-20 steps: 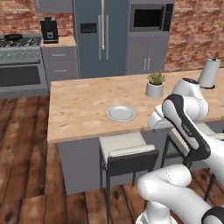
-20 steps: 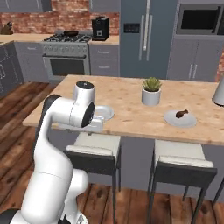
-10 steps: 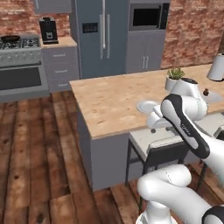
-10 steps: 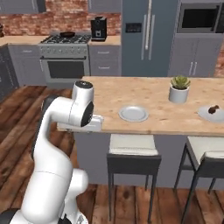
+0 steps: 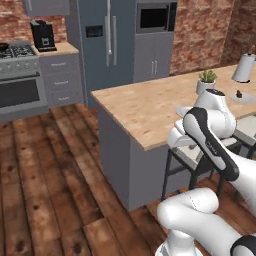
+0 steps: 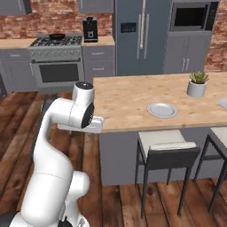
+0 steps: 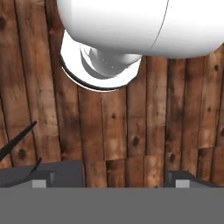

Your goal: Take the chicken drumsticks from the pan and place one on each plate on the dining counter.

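Observation:
The pan point(image 6: 56, 36) sits on the stove point(image 6: 55, 42) at the far left wall; whatever it holds is too small to make out. On the dining counter point(image 6: 128, 102) lies one bare light-grey plate point(image 6: 162, 110), and a second plate point(image 5: 245, 99) further along carries a small dark drumstick point(image 5: 239, 93). My arm is folded close to the base, in front of the counter's left end. In the hand view my gripper point(image 7: 113, 179) points down at the wooden floor, open wide with nothing between its fingertips point(image 7: 43, 177).
A potted plant point(image 6: 197, 84) and a white paper-towel roll point(image 5: 243, 67) stand on the counter. Grey-cushioned stools point(image 6: 164, 144) line its near side. A coffee machine point(image 6: 90, 29), fridge point(image 6: 142, 35) and microwave point(image 6: 190, 15) run along the back wall. Wooden floor stretches left of the counter.
The counter has slid to the right in both base views, so the base has driven left along the counter. The arm keeps its folded pose and the gripper stays open.

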{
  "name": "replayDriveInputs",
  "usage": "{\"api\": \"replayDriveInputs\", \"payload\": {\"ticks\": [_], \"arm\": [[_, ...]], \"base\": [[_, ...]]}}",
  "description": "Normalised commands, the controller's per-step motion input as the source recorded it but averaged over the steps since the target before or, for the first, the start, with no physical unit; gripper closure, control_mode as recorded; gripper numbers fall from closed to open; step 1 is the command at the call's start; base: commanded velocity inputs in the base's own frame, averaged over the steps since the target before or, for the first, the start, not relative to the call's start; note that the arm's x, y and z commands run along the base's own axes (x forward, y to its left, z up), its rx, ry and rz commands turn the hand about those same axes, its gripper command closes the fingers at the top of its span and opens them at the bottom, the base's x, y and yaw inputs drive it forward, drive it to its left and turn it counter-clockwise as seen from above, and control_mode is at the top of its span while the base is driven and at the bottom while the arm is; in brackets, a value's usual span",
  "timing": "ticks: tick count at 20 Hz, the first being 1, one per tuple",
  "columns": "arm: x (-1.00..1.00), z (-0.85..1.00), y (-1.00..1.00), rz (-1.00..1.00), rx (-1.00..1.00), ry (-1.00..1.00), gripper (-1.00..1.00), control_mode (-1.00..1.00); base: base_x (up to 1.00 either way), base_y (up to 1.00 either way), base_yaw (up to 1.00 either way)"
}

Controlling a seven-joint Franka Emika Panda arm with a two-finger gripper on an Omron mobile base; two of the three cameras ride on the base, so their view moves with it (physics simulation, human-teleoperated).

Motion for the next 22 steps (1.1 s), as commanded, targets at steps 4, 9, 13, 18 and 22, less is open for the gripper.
{"api": "replayDriveInputs", "payload": {"ticks": [4,9,13,18,22], "arm": [[0.00,0.00,0.00,0.00,0.00,0.00,-1.00,1.00],[0.00,0.00,0.00,0.00,0.00,0.00,-1.00,1.00],[0.00,0.00,0.00,0.00,0.00,0.00,-1.00,1.00],[0.00,0.00,0.00,0.00,0.00,0.00,-1.00,1.00],[0.00,0.00,0.00,0.00,0.00,0.00,-1.00,1.00]], "base": [[0.32,1.00,-0.34],[0.61,1.00,-0.32],[0.84,1.00,-0.26],[0.67,1.00,-0.29],[0.49,1.00,-0.31]]}}
